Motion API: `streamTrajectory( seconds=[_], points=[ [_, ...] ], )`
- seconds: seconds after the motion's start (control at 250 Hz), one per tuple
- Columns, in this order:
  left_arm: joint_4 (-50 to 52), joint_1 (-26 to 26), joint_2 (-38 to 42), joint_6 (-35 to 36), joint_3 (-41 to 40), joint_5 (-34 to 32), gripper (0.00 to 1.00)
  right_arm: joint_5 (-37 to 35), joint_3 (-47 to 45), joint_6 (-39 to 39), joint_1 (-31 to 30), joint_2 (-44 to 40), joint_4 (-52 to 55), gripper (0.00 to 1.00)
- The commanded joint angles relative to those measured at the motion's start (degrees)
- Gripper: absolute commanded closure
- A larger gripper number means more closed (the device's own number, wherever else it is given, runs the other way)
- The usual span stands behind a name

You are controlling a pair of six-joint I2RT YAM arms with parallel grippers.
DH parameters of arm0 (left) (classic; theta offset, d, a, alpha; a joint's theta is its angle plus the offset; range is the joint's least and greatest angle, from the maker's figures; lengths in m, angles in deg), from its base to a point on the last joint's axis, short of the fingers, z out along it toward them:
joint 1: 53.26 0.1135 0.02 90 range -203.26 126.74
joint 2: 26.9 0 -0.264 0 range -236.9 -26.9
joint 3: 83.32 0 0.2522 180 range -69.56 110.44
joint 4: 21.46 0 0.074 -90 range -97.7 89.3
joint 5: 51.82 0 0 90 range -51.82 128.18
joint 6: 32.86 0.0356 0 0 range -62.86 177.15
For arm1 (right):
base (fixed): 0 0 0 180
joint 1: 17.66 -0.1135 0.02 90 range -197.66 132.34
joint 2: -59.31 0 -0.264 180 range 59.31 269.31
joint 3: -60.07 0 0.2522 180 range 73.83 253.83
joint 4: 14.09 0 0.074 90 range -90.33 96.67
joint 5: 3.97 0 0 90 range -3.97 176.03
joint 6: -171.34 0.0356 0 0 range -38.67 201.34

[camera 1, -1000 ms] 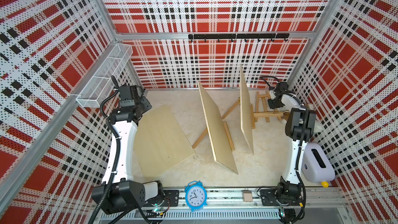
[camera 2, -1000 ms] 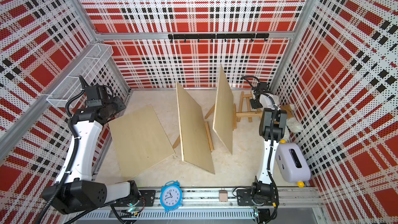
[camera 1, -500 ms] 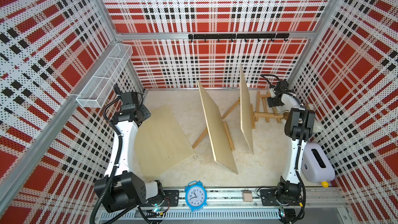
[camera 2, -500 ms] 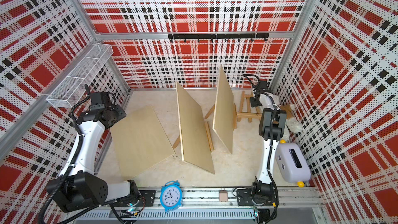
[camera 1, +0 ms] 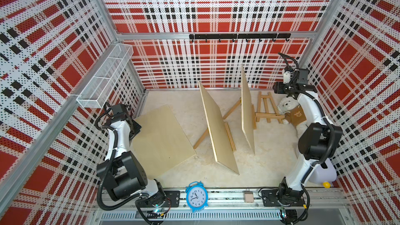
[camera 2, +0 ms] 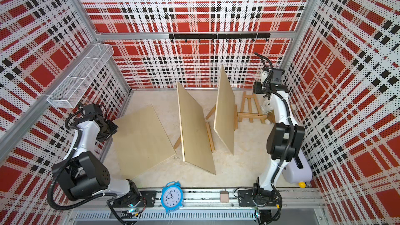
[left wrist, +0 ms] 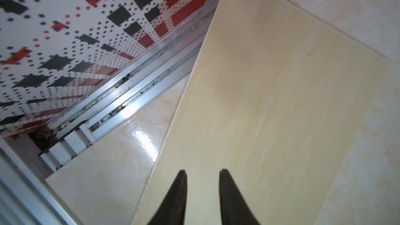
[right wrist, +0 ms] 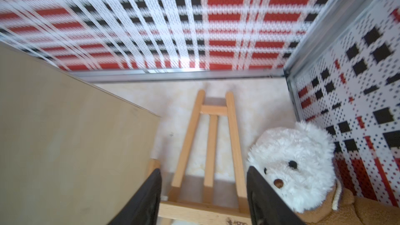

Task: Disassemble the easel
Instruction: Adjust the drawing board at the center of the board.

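Note:
A small wooden easel [camera 1: 267, 109] [right wrist: 213, 126] lies flat at the back right. My right gripper [right wrist: 203, 168] [camera 1: 278, 88] hovers over it, open wide, with nothing between its fingers. Two plywood boards stand tilted mid-table: the middle board [camera 1: 216, 126] leans on a wooden easel [camera 1: 230, 136], and the right board [camera 1: 246, 109] [right wrist: 65, 137] stands beside the small easel. A third board [camera 1: 160, 139] [left wrist: 270, 104] lies flat on the left. My left gripper [left wrist: 202, 172] [camera 1: 135, 126] is above its near-left edge, jaws a little apart and empty.
A white teddy bear [camera 1: 290, 109] [right wrist: 292, 161] sits against the small easel by the right wall. A blue alarm clock [camera 1: 196, 195] stands at the front rail. A white appliance [camera 1: 322, 174] is at front right. A wire basket [camera 1: 106, 79] hangs on the left wall.
My left arm has drawn back toward the front along the left wall and its jaws have narrowed. My right gripper's jaws have spread wider above the small easel.

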Motion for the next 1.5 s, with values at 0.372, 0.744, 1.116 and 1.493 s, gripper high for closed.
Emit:
streamTrajectory(
  seconds=[0.372,0.744,1.116,1.493],
  points=[
    [6.7,0.2,-16.1,3.1,7.6,-15.3,0.69,4.0,12.2,-2.3,-4.2,2.5,11.7,0.34],
    [-1.6,2.5,-26.1,6.7,9.9,-6.6,0.62,1.3,11.7,-2.0,-4.3,-1.7,14.4,0.34],
    [-2.8,2.8,-34.5,7.3,15.8,-2.8,0.61,-3.0,5.4,-0.7,-4.4,-8.7,14.1,0.34],
    [-4.2,0.3,-40.3,7.9,22.2,-0.4,0.62,-5.3,3.5,1.7,-4.9,-11.8,13.7,0.34]
  ],
)
